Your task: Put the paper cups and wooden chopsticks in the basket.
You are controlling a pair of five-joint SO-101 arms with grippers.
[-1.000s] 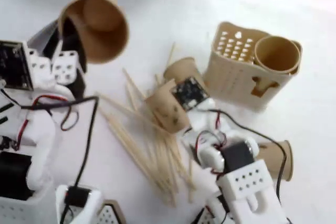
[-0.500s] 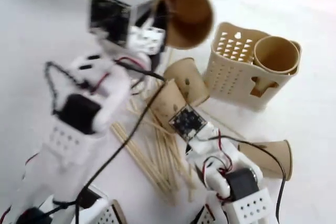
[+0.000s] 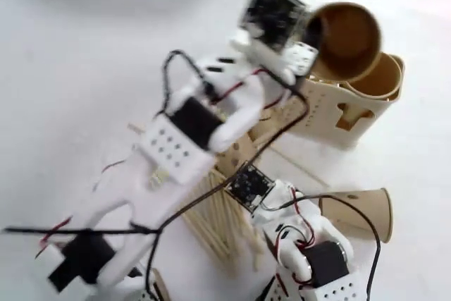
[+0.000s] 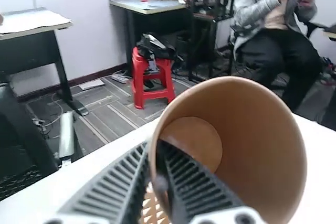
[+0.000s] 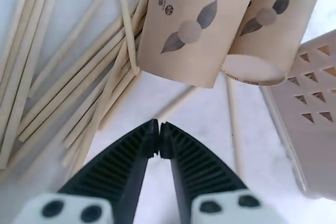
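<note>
Paper cup [image 3: 347, 41] rim clamped in left hand [image 4: 156, 150] over basket [image 3: 331, 114], right hand [image 5: 158, 132] pressed together above chopsticks [image 5: 63, 93]

Bright, even overhead light floods the white table [image 3: 84, 47], leaving it almost glaring. Chopsticks [image 5: 68, 90] and lying cups [image 5: 194, 30] cast only soft, pale shadows; the raised paper cup [image 4: 247, 145] is shaded inside.

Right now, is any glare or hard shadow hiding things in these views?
High view: the white table is lit bright and even, with no hard shadows. Right wrist view: just a soft shadow under the lying cups; the chopsticks read plainly. Left wrist view: the raised cup darkens toward its bottom, without glare.
</note>
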